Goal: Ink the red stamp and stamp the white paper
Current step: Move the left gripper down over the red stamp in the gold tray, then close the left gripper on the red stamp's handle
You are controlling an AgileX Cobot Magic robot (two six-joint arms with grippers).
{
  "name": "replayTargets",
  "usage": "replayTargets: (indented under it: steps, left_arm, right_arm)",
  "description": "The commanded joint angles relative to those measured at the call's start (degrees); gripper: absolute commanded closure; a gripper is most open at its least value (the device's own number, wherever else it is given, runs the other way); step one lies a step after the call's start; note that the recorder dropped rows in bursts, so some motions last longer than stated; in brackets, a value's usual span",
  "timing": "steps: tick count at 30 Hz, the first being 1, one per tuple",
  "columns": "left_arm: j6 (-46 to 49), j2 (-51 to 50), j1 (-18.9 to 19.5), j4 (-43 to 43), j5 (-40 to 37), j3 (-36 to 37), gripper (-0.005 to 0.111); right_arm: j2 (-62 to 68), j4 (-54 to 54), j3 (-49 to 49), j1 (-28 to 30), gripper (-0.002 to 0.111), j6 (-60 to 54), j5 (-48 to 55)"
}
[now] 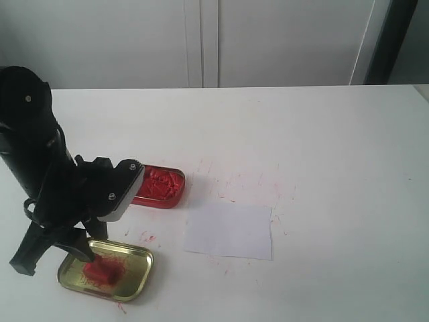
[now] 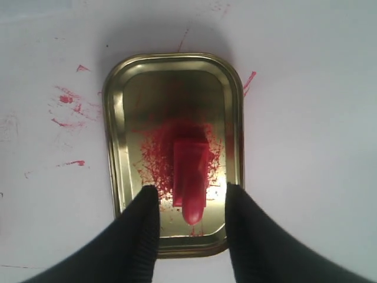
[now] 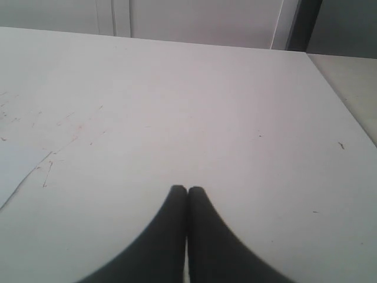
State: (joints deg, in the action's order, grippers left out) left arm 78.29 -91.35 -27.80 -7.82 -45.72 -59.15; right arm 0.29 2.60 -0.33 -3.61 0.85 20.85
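The red stamp (image 2: 190, 177) stands upright in the gold tin lid (image 2: 116, 135), among red smears; the exterior view shows the stamp (image 1: 102, 270) in the lid (image 1: 137, 275) at the front left. My left gripper (image 2: 191, 197) is open, one finger on each side of the stamp's handle end, with gaps to both. The white paper (image 1: 230, 230) lies flat right of the lid; no imprint shows on it. My right gripper (image 3: 187, 190) is shut on nothing above bare table, and is out of the exterior view.
The red tin of ink paste (image 1: 157, 186) sits open behind the lid, partly covered by my left arm (image 1: 40, 168). Red ink smears mark the table around the paper. A paper corner (image 3: 15, 168) shows in the right wrist view. A wall runs behind the table.
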Motion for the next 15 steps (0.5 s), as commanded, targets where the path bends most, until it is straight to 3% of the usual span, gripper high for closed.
replayTargets:
  steps: [1, 15]
  left_arm:
    - [-0.74, -0.10, -0.22, -0.16, -0.36, -0.12, 0.064]
    - [-3.75, -0.10, -0.22, 2.11, 5.29, 3.77, 0.064]
  right_arm:
    - [-0.29, 0.22, 0.33, 0.27, 0.108, 0.16, -0.92]
    - [-0.29, 0.22, 0.33, 0.27, 0.108, 0.26, -0.92]
